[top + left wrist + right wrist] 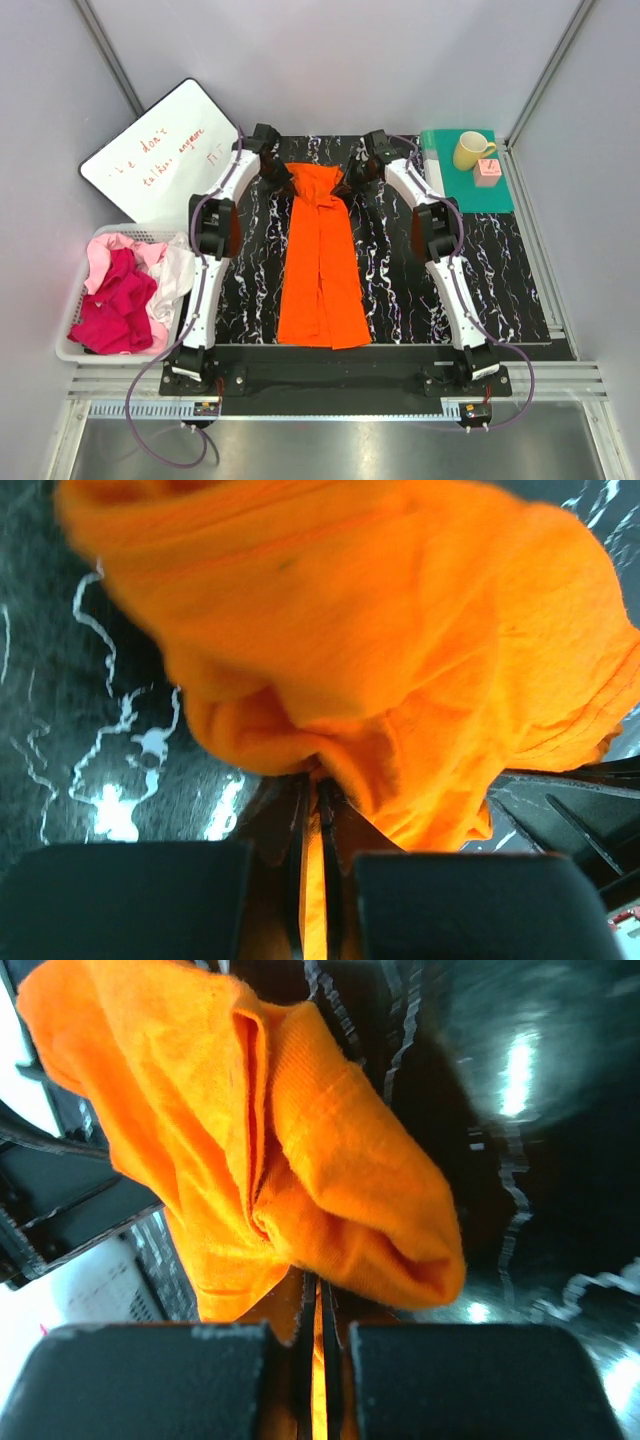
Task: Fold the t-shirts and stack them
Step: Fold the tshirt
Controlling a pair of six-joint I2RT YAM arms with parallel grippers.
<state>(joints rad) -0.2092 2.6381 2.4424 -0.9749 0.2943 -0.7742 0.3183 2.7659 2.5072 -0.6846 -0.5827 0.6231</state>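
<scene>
- T-shirts in pink (118, 300) are heaped, crumpled, in the white basket (72, 352) at the left edge of the scene. They are well apart from both claws, and the left arm is the nearer one to them.
- At the far end of the table, the left gripper (313, 788) is closed on the far-left corner of the orange t-shirt (322, 270). A thin fold of orange cloth is pinched between its jaws. The left arm is stretched well forward, with its forearm angled inward towards the shirt.
- Between the two arms, the orange t-shirt is laid as a long narrow strip on the black marbled mat (480, 290). Its long axis runs from near to far. The near hem is spread flat close to the arm bases, while the far end is bunched at the claws. From either claw, the bulk of the cloth lies to the near side.
- To the right, the right gripper (318, 1290) is closed on the far-right corner, with orange cloth likewise nipped between its jaws. The right arm is held in a mirrored pose, reaching far and bent inward.
- Arranging the far end of the shirt is judged to be the step in hand.
</scene>
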